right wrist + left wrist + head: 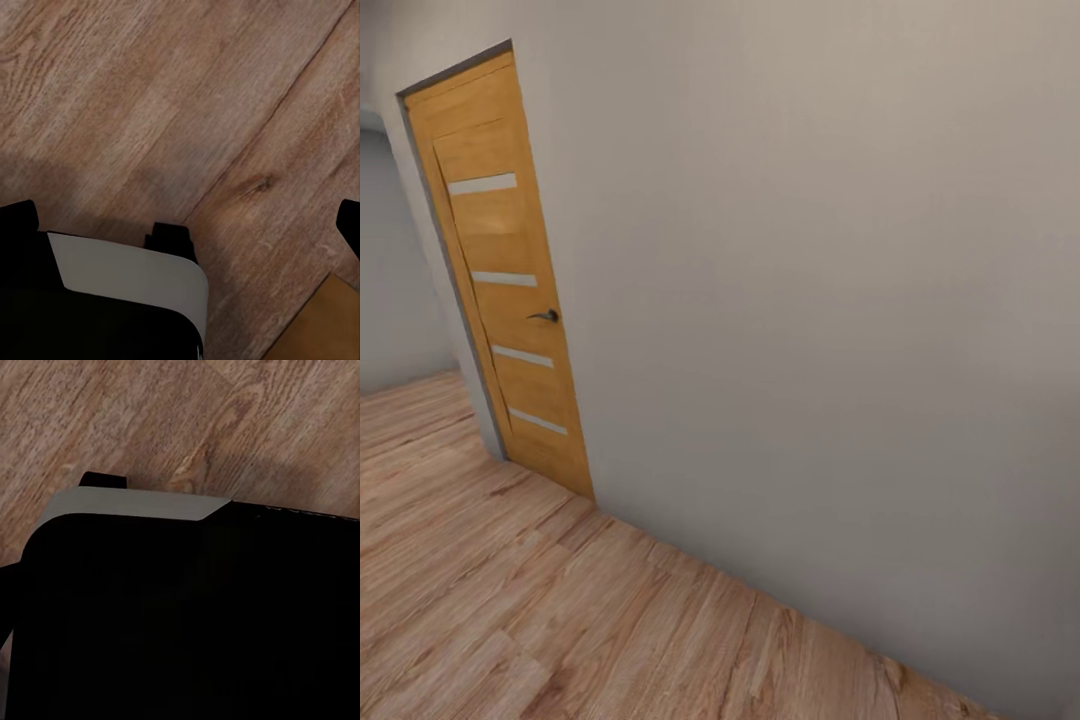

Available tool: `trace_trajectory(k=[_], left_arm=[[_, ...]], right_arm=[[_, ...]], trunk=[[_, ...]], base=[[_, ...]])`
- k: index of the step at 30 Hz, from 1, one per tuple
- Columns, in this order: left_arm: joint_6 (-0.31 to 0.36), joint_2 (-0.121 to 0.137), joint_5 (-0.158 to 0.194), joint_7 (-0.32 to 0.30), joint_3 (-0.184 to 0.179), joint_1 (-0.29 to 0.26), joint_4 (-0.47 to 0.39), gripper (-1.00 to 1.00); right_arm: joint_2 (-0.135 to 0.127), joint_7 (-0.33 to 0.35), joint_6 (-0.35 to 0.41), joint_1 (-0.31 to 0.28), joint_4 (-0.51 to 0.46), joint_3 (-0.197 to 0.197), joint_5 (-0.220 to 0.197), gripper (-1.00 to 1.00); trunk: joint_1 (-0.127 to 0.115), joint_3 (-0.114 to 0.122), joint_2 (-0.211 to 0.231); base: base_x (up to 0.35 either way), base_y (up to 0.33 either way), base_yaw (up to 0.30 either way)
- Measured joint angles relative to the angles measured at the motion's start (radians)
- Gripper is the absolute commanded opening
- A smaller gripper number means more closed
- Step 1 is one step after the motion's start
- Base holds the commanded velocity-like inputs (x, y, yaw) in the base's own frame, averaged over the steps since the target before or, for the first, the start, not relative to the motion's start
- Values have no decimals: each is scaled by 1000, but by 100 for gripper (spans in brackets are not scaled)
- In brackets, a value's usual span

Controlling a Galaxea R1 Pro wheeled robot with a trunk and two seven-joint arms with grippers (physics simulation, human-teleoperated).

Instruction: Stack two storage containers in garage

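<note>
1. Head view: the camera looks down at a grey wall (840, 300) and a light wood-plank floor (510, 600). A wooden door (505, 290) stands at the left, shut as far as I can tell, with four pale strips and a dark handle (546, 316). Left of the door the wall turns back and the floor goes on further. The view is tilted, so the wall foot runs diagonally. I see here no container, so I cannot tell where the two containers are.

2. Left wrist view: the camera looks at the plank floor (187, 420). A large black body with a light grey edge (135, 504) covers the lower part; I judge it is a part of the robot itself. Whether the left end effector is wide, narrow or holding something, I cannot tell.

3. Right wrist view: again the plank floor (165, 105), with a knot in one plank. A black part with a white-grey panel (127, 281) lies in the near corner, probably also the robot's body. A brown-orange flat thing (322, 322) shows in another corner; it is too little to name. For the right end effector I also cannot tell the state.

4. Judgement: the robot seems on its way through the house. Which way the containers lie from either end effector, their long axis, and which arm is nearer cannot be decided from here. The door lies to the robot's left front, so the next move probably depends on turning toward it or toward the open floor beside it.
</note>
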Motion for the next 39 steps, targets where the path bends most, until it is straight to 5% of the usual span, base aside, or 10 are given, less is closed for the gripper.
trace_trajectory(k=[15, 26, 39], left_arm=[[1, -1, 0, 0, 1, 0, 0, 100], [3, 0, 1, -1, -1, 0, 0, 100], [1, 0, 2, 0, 1, 0, 0, 100]], right_arm=[[0, 0, -1, 0, 0, 1, 4, 100], [1, -5, 5, 0, 0, 1, 2, 100], [0, -10, 2, 0, 0, 0, 1, 100]], trunk=[[0, 0, 0], [-1, 0, 0], [-1, -12, 0]], base=[[15, 0, 7], [306, 0, 12], [333, 0, 217]])
